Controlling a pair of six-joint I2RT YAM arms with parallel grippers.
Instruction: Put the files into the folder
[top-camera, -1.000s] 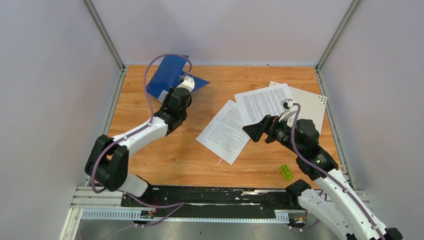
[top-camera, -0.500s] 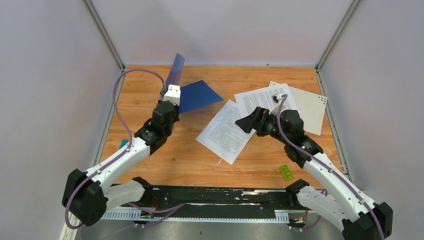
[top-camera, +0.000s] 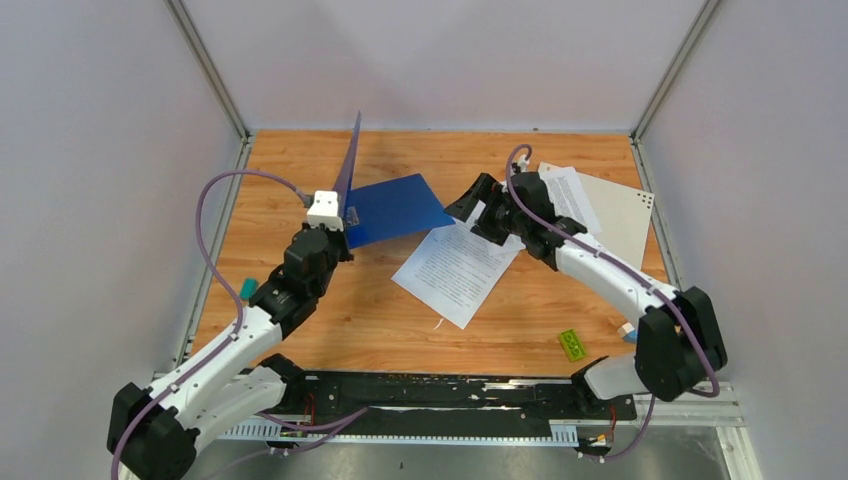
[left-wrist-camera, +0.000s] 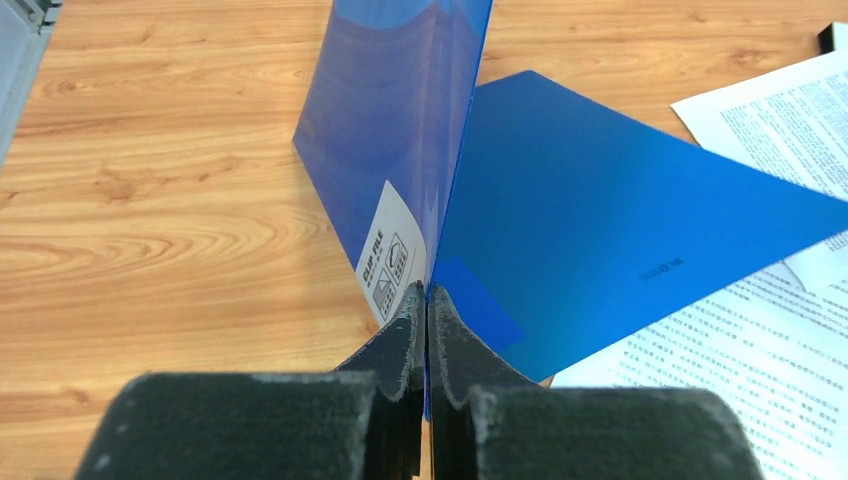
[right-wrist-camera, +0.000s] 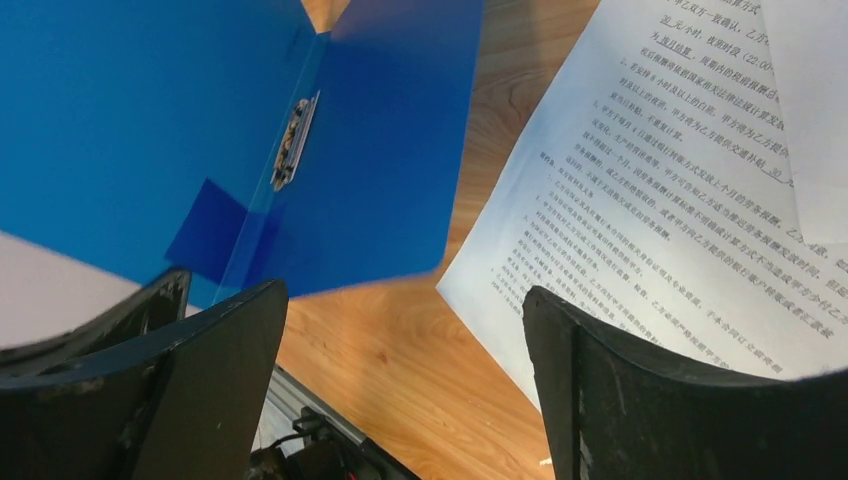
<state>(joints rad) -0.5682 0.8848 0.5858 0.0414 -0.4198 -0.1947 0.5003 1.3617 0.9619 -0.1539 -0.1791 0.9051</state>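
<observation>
The left gripper (left-wrist-camera: 427, 297) pinches the front cover (left-wrist-camera: 390, 130) of the folder (top-camera: 395, 208) upright; the right gripper (right-wrist-camera: 405, 295) hovers, jaws wide apart, over the files (top-camera: 455, 270) lying on the table (top-camera: 330, 320) just beside it; thin, light and floppy, they look best taken by a free edge.

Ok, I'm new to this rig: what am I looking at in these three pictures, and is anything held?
Two robot arms work on a wooden table. The wide picture looks down from above and behind them; the close-ups come from wrist cameras. The left gripper is shut on one cover of the blue plastic folder, standing it upright; the other cover sticks out above the table. The right gripper is open, holding nothing, near the printed white paper sheets. A pale grey card lies at the table's right.
</observation>
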